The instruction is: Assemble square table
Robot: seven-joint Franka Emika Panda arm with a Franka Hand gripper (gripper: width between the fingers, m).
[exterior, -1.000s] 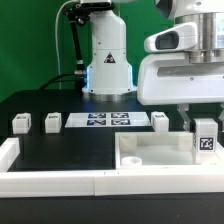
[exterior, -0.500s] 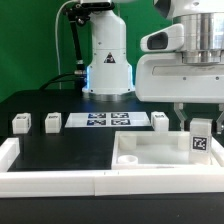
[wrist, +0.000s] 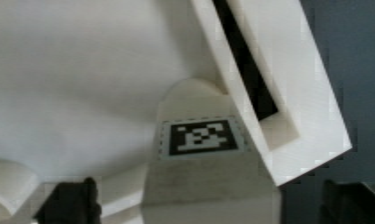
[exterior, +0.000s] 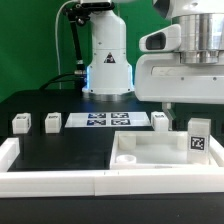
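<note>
The white square tabletop (exterior: 150, 155) lies at the front on the exterior view's right, raised rim up. One tagged leg block (exterior: 200, 136) stands upright in its corner on the exterior view's right. My gripper (exterior: 192, 108) hangs just above that leg, open and empty. In the wrist view the leg (wrist: 205, 140) stands between my dark fingers (wrist: 68, 200), with a gap on each side, and the tabletop's rim (wrist: 273, 90) runs beside it. Three more leg blocks sit on the black table: two on the exterior view's left (exterior: 19, 124) (exterior: 52, 122) and one near the tabletop (exterior: 160, 120).
The marker board (exterior: 102, 120) lies flat behind the tabletop, between the loose legs. White border rails (exterior: 55, 182) run along the front and the exterior view's left edge. The robot's base (exterior: 108, 60) stands at the back.
My gripper has let go of the leg in the tabletop's corner and opened. The leg stays standing where it was set.
</note>
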